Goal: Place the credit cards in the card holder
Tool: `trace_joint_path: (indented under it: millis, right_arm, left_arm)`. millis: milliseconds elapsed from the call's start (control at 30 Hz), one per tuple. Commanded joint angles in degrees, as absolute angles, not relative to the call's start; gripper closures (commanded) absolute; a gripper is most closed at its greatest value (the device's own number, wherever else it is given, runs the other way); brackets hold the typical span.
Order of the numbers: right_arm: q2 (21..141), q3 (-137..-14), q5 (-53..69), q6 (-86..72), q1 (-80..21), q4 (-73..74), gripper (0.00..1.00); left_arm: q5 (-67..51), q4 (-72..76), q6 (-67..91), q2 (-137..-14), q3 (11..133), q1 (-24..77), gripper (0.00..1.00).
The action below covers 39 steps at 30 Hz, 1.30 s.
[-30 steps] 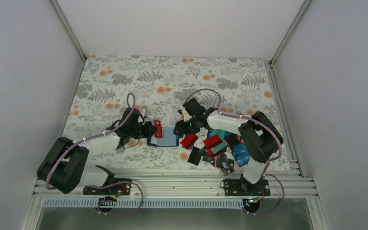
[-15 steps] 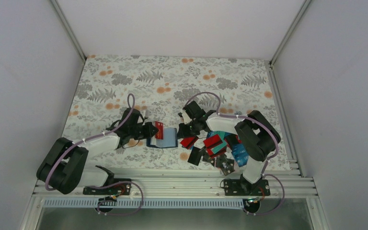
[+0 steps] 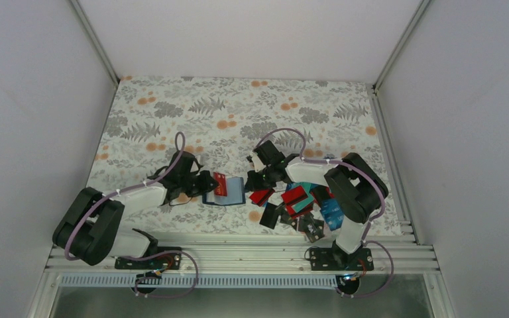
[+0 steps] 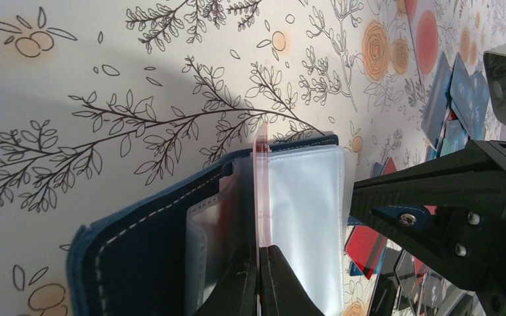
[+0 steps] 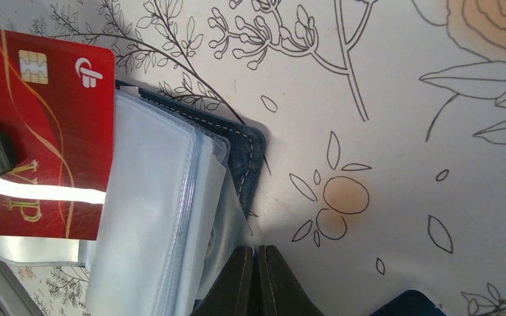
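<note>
Card holder (image 3: 230, 193) lies open on floral table (image 3: 238, 106), near front, betw. the 2 grippers, clear sleeves (image 4: 303, 217) fanned up. L gripper (image 4: 258, 276) clamped on a red card (image 5: 46, 131), held edge-on over the sleeves. R gripper (image 5: 258, 276) has jaws closed at holder's sleeve edge, can't tell if pinching it; other credit cards (image 3: 298, 202) piled just right of holder, by R arm (image 3: 318, 172).

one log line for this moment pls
left hand: shut on red card | right hand: shut on card holder sleeve | card holder: open
</note>
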<state>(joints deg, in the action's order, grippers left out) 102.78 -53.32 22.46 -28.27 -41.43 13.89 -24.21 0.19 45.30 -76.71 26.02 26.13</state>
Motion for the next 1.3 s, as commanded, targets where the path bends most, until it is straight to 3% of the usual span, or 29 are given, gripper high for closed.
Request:
trace_joint_path:
  millis: [0,267,533,1267]
  right_arm:
    - [104.30,-51.42,20.72,-28.56,-41.40,14.96,0.96]
    - [105.03,-51.58,21.12,-28.59,-41.40,14.68,0.95]
    - [105.52,-51.73,21.34,-28.56,-41.40,14.59,0.96]
    - [106.03,-51.85,21.45,-28.30,-41.39,14.70,0.96]
  left_arm:
    - [-21.43,-4.10,47.93,-73.62,25.97,26.13,0.98]
    - [-19.09,-11.18,49.12,-71.07,28.64,26.04,0.98]
    - [-26.05,-4.90,51.35,-75.28,26.72,26.02,0.98]
    - [-28.20,-5.80,50.52,-74.53,24.72,26.06,0.98]
